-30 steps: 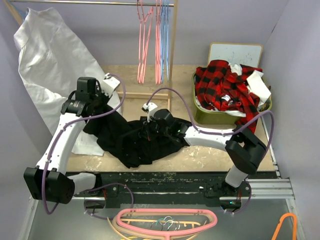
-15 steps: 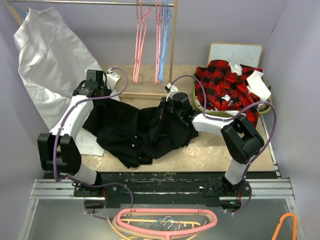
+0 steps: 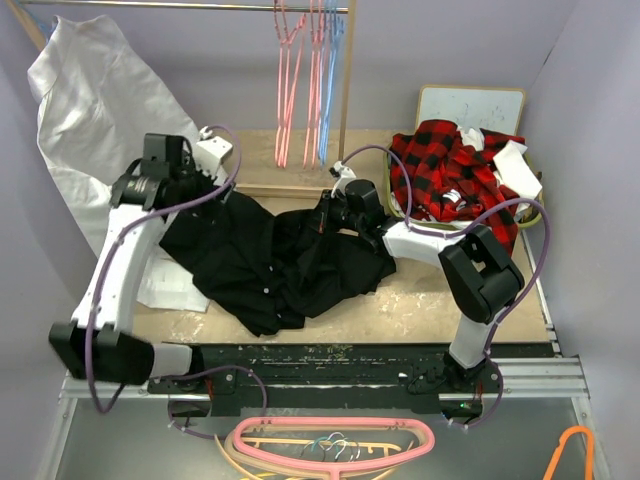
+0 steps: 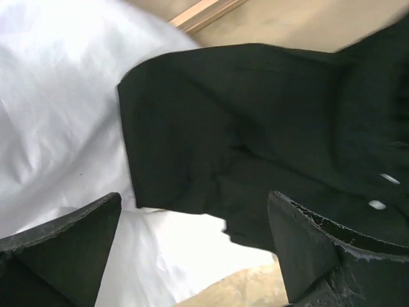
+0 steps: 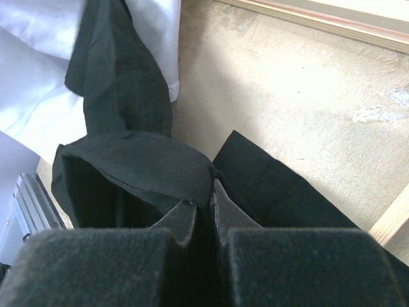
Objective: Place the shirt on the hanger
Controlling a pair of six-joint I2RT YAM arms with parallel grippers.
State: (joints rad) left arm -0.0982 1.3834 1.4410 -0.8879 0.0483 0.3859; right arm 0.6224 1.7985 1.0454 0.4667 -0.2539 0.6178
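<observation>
The black shirt (image 3: 270, 262) lies crumpled across the middle of the table. My right gripper (image 3: 333, 207) is shut on a raised fold of the shirt (image 5: 128, 169) at its far right edge, and the right gripper (image 5: 203, 206) has cloth pinched between its pads. My left gripper (image 3: 197, 183) hovers open over the shirt's far left corner. Between the left gripper's (image 4: 192, 249) wide fingers I see only the shirt (image 4: 255, 128) edge and white cloth (image 4: 51, 96) below. The light blue hanger (image 3: 327, 90) hangs on the back rail among pink ones.
A big white cloth (image 3: 100, 100) drapes the back left. Pink hangers (image 3: 288, 80) hang beside a wooden post (image 3: 347, 100). A green basket (image 3: 400, 232) at the right holds a red plaid shirt (image 3: 450, 175). More hangers (image 3: 330, 440) lie below the near edge.
My left gripper has opened and let go of the shirt. My right gripper carried its fold from the table's middle toward the back, spreading the shirt.
</observation>
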